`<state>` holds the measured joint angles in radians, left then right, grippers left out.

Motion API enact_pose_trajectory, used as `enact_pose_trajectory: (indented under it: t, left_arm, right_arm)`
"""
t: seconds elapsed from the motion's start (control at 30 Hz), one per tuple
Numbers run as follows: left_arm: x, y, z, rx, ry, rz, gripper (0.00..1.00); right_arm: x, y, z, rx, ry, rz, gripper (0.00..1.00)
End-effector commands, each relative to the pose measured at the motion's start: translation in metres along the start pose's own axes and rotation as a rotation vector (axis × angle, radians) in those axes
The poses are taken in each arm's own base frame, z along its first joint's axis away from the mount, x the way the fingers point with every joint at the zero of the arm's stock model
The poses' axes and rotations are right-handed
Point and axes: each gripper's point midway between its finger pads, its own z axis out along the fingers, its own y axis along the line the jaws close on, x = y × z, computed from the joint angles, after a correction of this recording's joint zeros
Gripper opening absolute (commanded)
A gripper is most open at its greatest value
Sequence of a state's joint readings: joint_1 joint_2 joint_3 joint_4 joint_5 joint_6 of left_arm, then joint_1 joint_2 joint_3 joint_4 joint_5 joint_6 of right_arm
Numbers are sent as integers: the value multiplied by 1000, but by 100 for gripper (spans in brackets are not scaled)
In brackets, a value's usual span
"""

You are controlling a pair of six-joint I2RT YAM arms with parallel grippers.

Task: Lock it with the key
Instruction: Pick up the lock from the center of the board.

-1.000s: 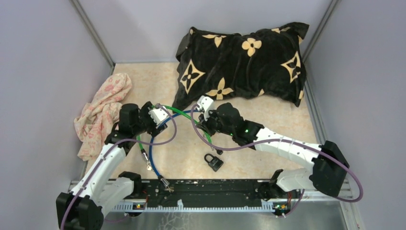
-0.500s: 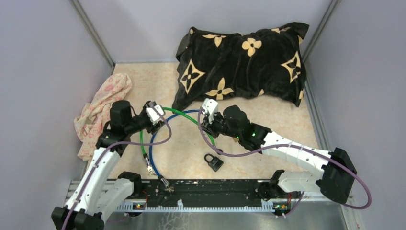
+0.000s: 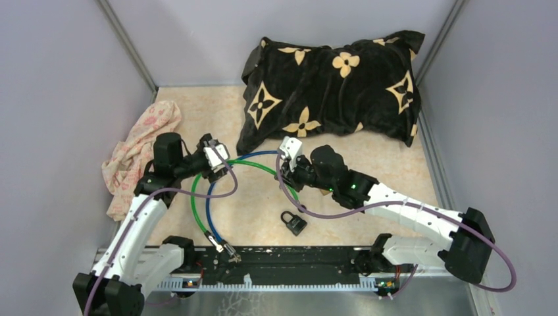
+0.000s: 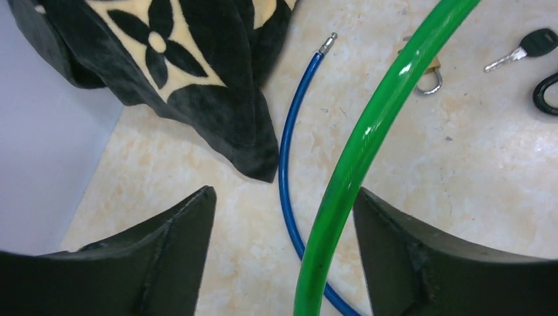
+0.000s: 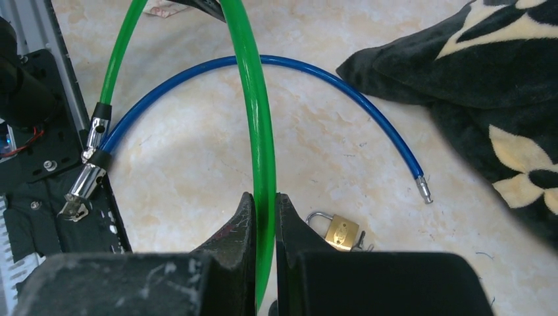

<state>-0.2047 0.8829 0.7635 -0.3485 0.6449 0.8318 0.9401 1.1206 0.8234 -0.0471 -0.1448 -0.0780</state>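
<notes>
Right tool [image 5: 264,201] was clamped on the green cable [image 5: 252,92]; left tool [image 4: 283,197] had its fingers apart, with the green cable passing between them (contact unclear). Key [image 4: 526,51] lay on the desk [image 3: 368,164] near the brass padlock [image 5: 343,232], black padlock [image 3: 293,222] also near. Blue cable [image 5: 316,69] curved on the desk, one end by the pillow [image 3: 335,85]

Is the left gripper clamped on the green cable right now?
No, the left gripper has its fingers standing wide apart, and the green cable runs through the gap without being pinched.
</notes>
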Motion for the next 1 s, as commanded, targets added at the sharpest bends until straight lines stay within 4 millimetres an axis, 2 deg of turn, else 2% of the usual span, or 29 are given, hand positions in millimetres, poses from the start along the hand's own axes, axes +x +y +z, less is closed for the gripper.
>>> enact_pose_trajectory:
  t: [0.0, 0.03, 0.07, 0.1, 0.13, 0.17, 0.2, 0.23, 0.27, 0.33, 0.4, 0.43, 0.53, 0.57, 0.6, 0.63, 0.67, 0.7, 0.77, 0.87, 0.97]
  left_arm:
    - [-2, -5, -2, 22, -21, 44, 58]
    - [-3, -2, -3, 8, -19, 43, 30]
    - [-5, 2, -4, -13, -21, 38, 7]
    - [-10, 5, -6, -28, -31, 36, 0]
    - [-16, 6, -8, -27, -45, 37, 0]
    - [-25, 5, -12, -13, -67, 60, 0]
    - [-31, 0, -15, 16, -84, 77, 0]
    - [-34, -8, -17, 49, -95, 86, 0]
    - [-38, -12, -20, 69, -108, 93, 0]
    - [-42, -18, -22, 96, -120, 83, 0]
    - [-42, -19, -23, 105, -117, 78, 0]
    - [-41, -20, -23, 106, -113, 80, 0]
    - [-38, -20, -25, 100, -98, 90, 0]
    - [-38, -21, -24, 101, -98, 80, 0]
    - [-39, -20, -25, 95, -102, 68, 0]
    - [-40, -19, -25, 83, -103, 13, 13]
    - [-42, -16, -24, 61, -107, -21, 37]
    - [-42, -15, -24, 44, -105, -107, 53]
    - [-41, -19, -24, 39, -104, -197, 60]
    - [-38, -28, -26, 30, -110, -290, 66]
    - [-43, -38, -30, 50, -140, -335, 72]
  right_arm:
    - [-35, 9, -12, -37, -127, -30, 0]
    - [-35, 9, -12, -38, -132, -30, 0]
    - [-34, 9, -12, -39, -131, -28, 0]
    - [-31, 11, -11, -45, -126, -22, 0]
    - [-27, 12, -9, -52, -116, -15, 0]
    - [-23, 12, -7, -56, -101, -5, 11]
    - [-18, 13, -3, -63, -85, 6, 31]
    - [-15, 13, 2, -66, -67, 24, 43]
    - [-11, 11, 7, -58, -49, 41, 48]
    - [-4, 6, 17, -29, -7, 68, 50]
    - [1, 2, 23, -7, 16, 96, 48]
    - [3, 1, 24, 3, 21, 111, 39]
    - [-1, -2, 19, 28, -1, 142, 6]
    - [-3, -3, 16, 35, -13, 156, 0]
    - [-7, -5, 12, 48, -26, 173, 0]
    - [-13, -8, 8, 63, -46, 196, 0]
    - [-22, -12, 3, 74, -78, 223, 0]
    - [-36, -15, -4, 78, -121, 244, 0]
    - [-68, -16, -22, 59, -227, 256, 0]
    - [-118, -6, -54, -34, -387, 217, 0]
    - [-147, 3, -79, -91, -454, 152, 0]
